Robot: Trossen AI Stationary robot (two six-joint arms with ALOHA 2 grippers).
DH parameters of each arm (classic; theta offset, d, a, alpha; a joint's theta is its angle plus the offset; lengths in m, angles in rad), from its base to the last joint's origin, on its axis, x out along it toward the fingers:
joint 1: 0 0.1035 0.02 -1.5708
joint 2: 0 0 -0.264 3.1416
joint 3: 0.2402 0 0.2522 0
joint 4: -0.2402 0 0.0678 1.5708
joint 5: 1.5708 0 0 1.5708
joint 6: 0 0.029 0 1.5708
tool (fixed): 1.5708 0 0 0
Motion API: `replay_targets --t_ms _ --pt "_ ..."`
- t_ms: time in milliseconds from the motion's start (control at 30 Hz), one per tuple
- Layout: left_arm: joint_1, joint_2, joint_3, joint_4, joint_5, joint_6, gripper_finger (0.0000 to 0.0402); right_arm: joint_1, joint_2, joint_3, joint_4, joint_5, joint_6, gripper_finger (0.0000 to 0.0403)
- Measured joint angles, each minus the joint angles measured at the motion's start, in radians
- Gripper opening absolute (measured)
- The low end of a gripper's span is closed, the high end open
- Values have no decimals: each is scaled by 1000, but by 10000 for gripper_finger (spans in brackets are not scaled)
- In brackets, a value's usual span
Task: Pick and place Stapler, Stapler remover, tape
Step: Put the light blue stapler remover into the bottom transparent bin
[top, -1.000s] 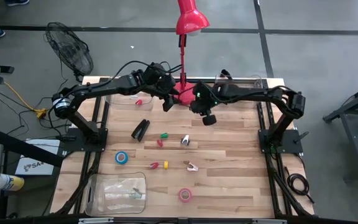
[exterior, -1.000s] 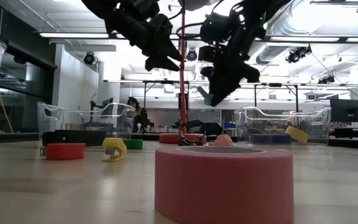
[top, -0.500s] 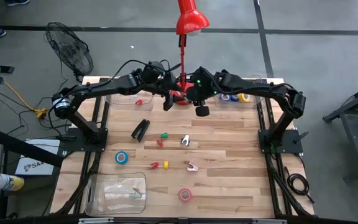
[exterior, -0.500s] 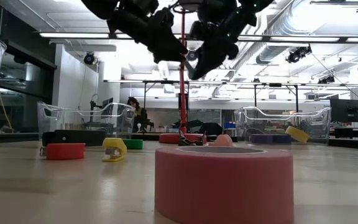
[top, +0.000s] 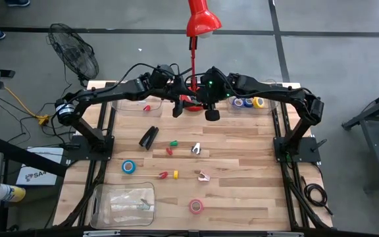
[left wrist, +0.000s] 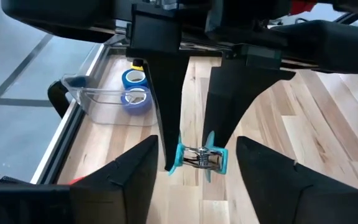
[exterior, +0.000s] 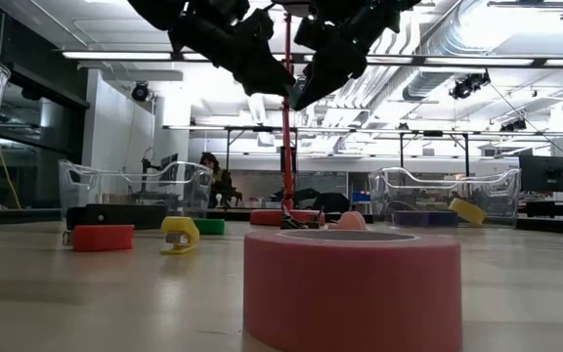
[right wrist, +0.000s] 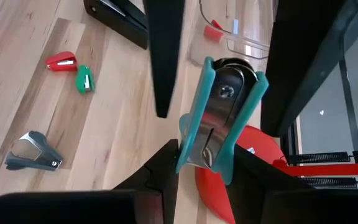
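Right gripper (right wrist: 207,168) at 12 o'clock on the wooden table (top: 242,171), raised beside the round red lamp base (top: 191,104), pinching a teal-handled metal staple remover (right wrist: 219,118). Left gripper (left wrist: 197,149) meets it head-on, fingers spread either side of the same remover, not visibly touching it.

Slim black stapler (top: 149,137) lies at 10 o'clock. Blue tape roll (top: 129,166) at 8 o'clock, pink tape roll (top: 195,206) at 6 o'clock. More rolls sit in the clear plastic bin (top: 268,89) at 1 o'clock. Grey staple remover (top: 195,149) near table centre.
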Motion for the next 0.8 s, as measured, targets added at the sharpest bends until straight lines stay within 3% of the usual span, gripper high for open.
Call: replay_targets --t_ms 300,567,800 --pt "0 0 0 -4 -19 19 87 0 0 0 -1 -3 5 99" --pt "0 0 0 -3 -21 18 86 0 0 0 -1 -4 12 101" --pt "0 0 0 -5 -31 11 86 1 0 0 -19 1 69 135"
